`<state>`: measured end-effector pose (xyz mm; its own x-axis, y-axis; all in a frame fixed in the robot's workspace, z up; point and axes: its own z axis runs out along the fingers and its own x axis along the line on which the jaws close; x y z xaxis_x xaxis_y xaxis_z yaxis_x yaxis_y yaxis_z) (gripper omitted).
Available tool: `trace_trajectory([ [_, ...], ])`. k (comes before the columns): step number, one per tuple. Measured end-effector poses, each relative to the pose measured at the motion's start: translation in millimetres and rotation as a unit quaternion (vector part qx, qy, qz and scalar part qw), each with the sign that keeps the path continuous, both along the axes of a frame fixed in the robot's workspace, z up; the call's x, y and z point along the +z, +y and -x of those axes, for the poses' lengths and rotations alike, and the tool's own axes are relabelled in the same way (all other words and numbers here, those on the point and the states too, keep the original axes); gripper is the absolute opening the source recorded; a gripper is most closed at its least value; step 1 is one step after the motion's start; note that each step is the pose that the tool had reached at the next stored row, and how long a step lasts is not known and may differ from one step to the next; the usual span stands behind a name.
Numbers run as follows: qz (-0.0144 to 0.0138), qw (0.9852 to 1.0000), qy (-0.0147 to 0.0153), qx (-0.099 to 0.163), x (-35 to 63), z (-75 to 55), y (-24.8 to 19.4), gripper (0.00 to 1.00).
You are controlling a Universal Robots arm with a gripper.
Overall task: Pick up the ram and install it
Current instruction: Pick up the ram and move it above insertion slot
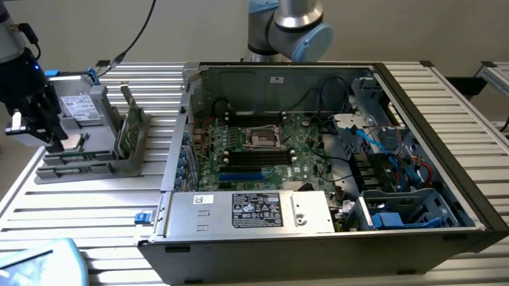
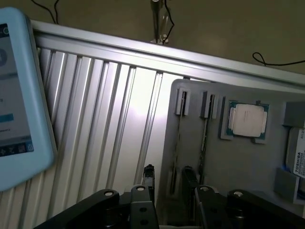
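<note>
Currently, claw (image 1: 54, 140): hanging open over the holder (image 1: 80, 174), toward that holder's end on the exterior view's left; gripping nothing.
ram (image 1: 130, 127): standing on its long edge in a slot on the holder's side nearest the exterior camera; sitting close to the claw in the exterior view.
ram (image 2: 177, 143) from the wrist: showing edge-on as a thin line running along its slot, lining up with the gap between the fingers (image 2: 148, 175); whether it is reaching their level I cannot tell.
fingers: standing well apart, both black, one on each side of that line.
neighbouring slot (image 2: 205, 138): carrying a second thin edge-on strip, just beside the ram.
cpu (image 2: 248, 120): lying flat in its square pocket of the holder, beside the slots.
drive (image 1: 80, 107): sitting in the holder on the far side of the cpu from the ram, white label showing.
case: lying open on the surface (image 1: 87, 208), motherboard (image 1: 275, 152) facing up.
memory slots (image 1: 256, 156): running in black rows on either side of the socket (image 1: 263, 138).
power supply (image 1: 254, 211): sitting along the case edge nearest the exterior camera.
tablet (image 1: 36, 262): resting on the surface at the exterior view's lower left, well apart from the holder.
</note>
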<state>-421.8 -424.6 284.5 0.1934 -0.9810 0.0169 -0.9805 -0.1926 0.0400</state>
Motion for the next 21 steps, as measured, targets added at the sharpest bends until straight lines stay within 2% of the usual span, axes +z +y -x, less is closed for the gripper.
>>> trace_trajectory([
  [7, 0.0000, 1.0000, 0.0000, 0.000, -12.9, 0.2, 0.9, 0.37],
  [17, -0.0001, 1.0000, -0.0001, -0.001, -31.0, -0.4, 9.6, 0.37],
  [21, -0.0001, 1.0000, -0.0001, -0.001, -38.3, -0.6, 10.7, 0.37],
])
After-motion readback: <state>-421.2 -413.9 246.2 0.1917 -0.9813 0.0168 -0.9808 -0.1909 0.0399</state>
